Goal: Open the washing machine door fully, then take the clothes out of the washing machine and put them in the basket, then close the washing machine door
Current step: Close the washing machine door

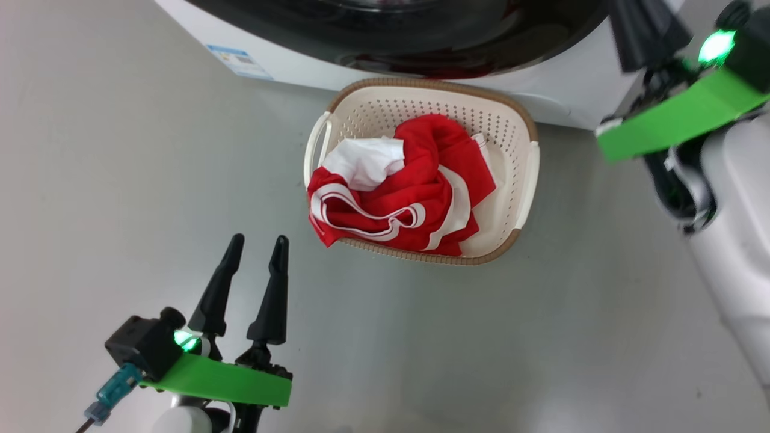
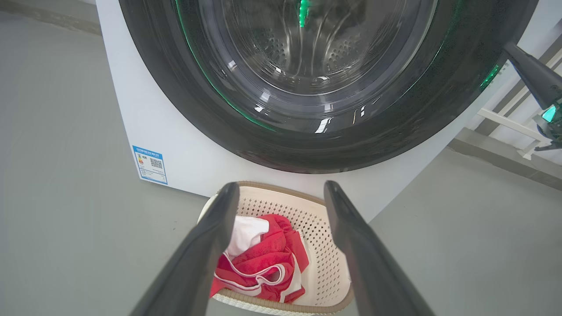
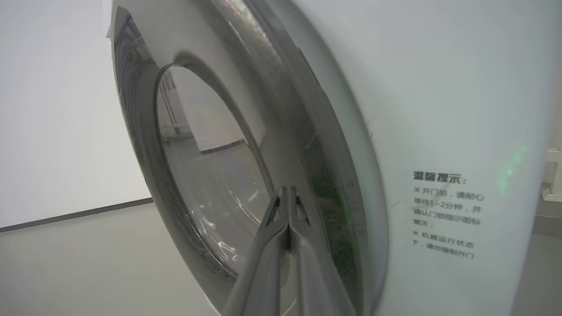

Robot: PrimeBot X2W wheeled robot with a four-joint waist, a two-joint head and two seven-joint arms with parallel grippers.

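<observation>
Head view, centre: red white-trimmed garments (image 1: 415, 180) lie in the cream perforated basket (image 1: 433, 85), left tool (image 1: 258, 242) open lower left; left wrist view, top: black-rimmed glass door (image 2: 175, 87) against the white washing machine (image 2: 145, 118); right wrist view: right tool (image 3: 287, 189), closed, at that rim, so door-closing is in hand, likely needing a latching push.

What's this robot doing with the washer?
It is on a laundry job at the washer. The red and white clothes already lie in the basket on the floor in front of it. The right tool, shut, is right by the black rim of the door, which looks closed or nearly so. The left tool hangs open and empty near the basket.
</observation>
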